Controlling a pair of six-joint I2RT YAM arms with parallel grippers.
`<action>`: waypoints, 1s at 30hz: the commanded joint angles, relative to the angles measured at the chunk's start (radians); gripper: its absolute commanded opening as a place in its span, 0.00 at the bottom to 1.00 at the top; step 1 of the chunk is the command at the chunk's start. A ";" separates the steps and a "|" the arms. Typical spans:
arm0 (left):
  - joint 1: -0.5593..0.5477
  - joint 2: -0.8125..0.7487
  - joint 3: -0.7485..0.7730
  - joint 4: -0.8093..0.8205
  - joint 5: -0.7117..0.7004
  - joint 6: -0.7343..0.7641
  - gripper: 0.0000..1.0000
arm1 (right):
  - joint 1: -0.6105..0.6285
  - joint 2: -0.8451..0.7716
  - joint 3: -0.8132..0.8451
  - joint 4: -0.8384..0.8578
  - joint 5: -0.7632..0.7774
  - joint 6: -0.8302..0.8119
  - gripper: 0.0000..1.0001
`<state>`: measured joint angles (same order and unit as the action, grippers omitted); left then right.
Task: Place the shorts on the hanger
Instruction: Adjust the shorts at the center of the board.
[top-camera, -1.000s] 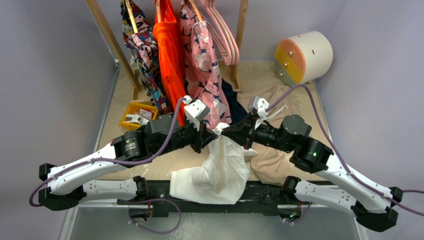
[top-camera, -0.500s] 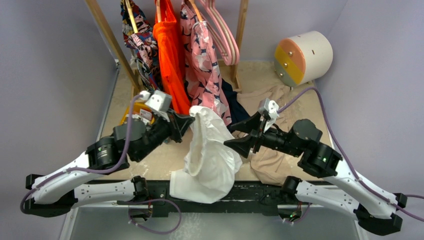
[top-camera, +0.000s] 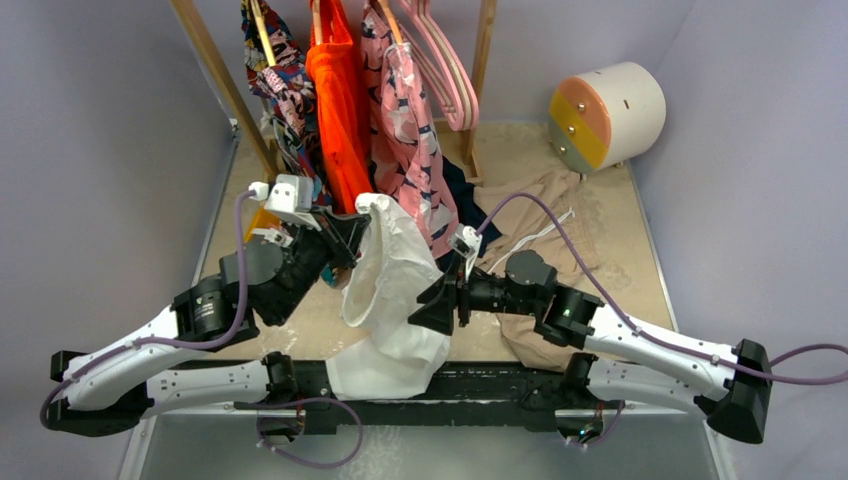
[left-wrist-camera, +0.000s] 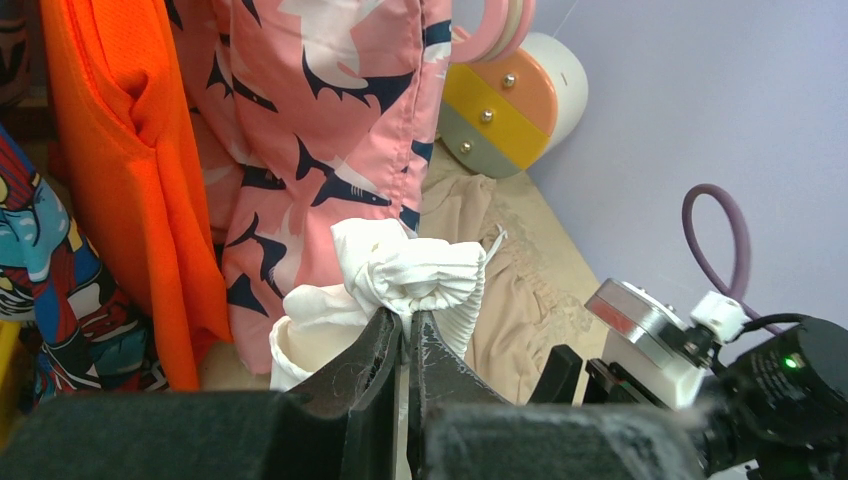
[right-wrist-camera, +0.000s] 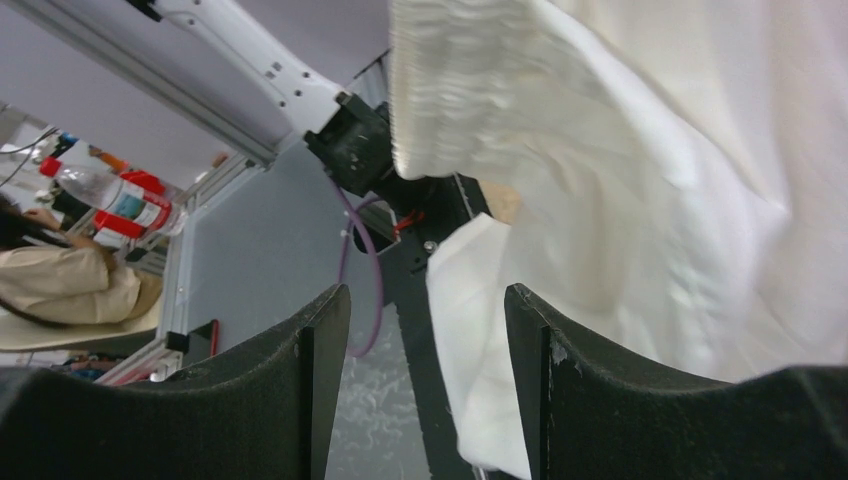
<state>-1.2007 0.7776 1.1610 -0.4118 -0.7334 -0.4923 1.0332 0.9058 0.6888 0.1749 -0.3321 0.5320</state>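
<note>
The white shorts (top-camera: 395, 290) hang in a bunch from my left gripper (top-camera: 362, 222), which is shut on the gathered waistband (left-wrist-camera: 420, 275) above the table. Their lower end drapes over the table's near edge. My right gripper (top-camera: 432, 305) is open and points left at the hanging fabric, low on its right side. In the right wrist view the white cloth (right-wrist-camera: 650, 150) fills the upper right, just beyond the spread fingers (right-wrist-camera: 425, 300). Pink hangers (top-camera: 450, 70) hang on the rail at the back, and their loops show in the left wrist view (left-wrist-camera: 490, 30).
An orange garment (top-camera: 340, 110), a pink shark-print garment (top-camera: 405, 130) and a colourful one (top-camera: 285, 90) hang on the wooden rack. A tan garment (top-camera: 540, 200) lies on the table to the right. A round drum (top-camera: 605, 115) stands back right. A yellow bin (top-camera: 258, 228) sits left.
</note>
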 joint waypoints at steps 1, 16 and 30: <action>-0.003 0.007 0.027 0.054 -0.024 -0.018 0.00 | 0.070 0.022 0.054 0.184 0.067 0.023 0.61; -0.002 0.054 0.016 0.095 -0.014 -0.006 0.00 | 0.116 0.166 0.151 0.146 0.287 0.115 0.64; -0.002 0.028 0.011 0.082 -0.010 -0.008 0.00 | 0.129 0.285 0.256 -0.093 0.521 0.186 0.45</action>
<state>-1.2007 0.8322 1.1606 -0.3832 -0.7406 -0.4965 1.1584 1.2091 0.8791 0.1738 0.0616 0.6926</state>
